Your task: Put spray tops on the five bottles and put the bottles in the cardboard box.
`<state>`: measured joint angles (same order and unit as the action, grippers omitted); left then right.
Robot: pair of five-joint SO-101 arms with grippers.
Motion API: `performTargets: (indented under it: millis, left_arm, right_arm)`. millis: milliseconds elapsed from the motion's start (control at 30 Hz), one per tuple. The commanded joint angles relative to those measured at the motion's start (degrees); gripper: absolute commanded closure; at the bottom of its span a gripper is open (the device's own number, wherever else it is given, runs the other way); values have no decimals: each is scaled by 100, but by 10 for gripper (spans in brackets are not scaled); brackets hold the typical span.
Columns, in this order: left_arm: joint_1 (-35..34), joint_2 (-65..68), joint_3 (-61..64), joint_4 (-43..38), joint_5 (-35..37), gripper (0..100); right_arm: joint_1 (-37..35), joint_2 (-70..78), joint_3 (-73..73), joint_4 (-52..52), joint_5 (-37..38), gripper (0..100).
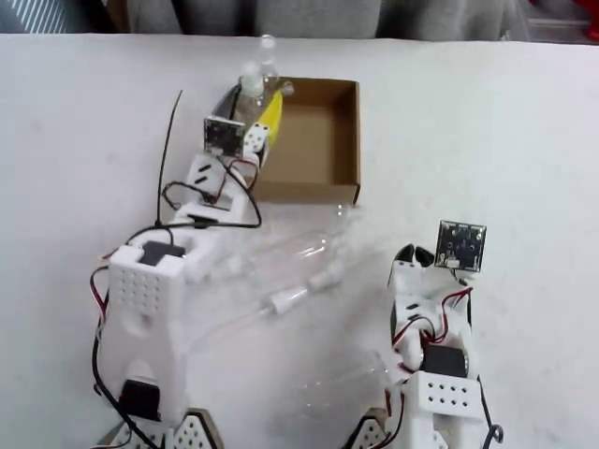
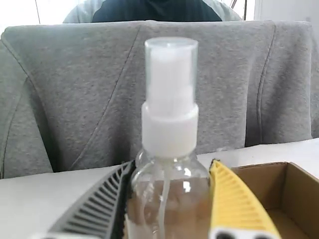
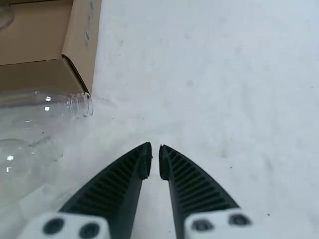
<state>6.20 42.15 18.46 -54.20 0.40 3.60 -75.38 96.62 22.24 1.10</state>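
My left gripper is shut on a clear bottle with a white spray top, held upright between the grey finger and the yellow finger at the left edge of the cardboard box. The same bottle shows in the high view at the box's left wall. My right gripper is shut with nothing in it, low over the white table. An uncapped clear bottle lies beside the box corner. More clear bottles and a loose spray top lie between the arms.
The box stands open at the far middle of the white table. A grey padded backrest stands behind the table's far edge. Black and red cables run along the left arm.
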Motion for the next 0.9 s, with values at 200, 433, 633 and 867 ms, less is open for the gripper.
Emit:
performTargets:
  millis: [200, 433, 633, 867]
  left_arm:
    - [-40, -84, -290, 132, -88, 867]
    - [-75, -92, -281, 132, -88, 867]
    - [-40, -136, -70, 132, -88, 765]
    - [-92, -163, -44, 818, -70, 598]
  right_arm:
    - [48, -22, 53, -75, 88, 984]
    - [48, -22, 53, -75, 88, 984]
    - [40, -13, 53, -75, 88, 984]
    - [40, -13, 53, -75, 88, 984]
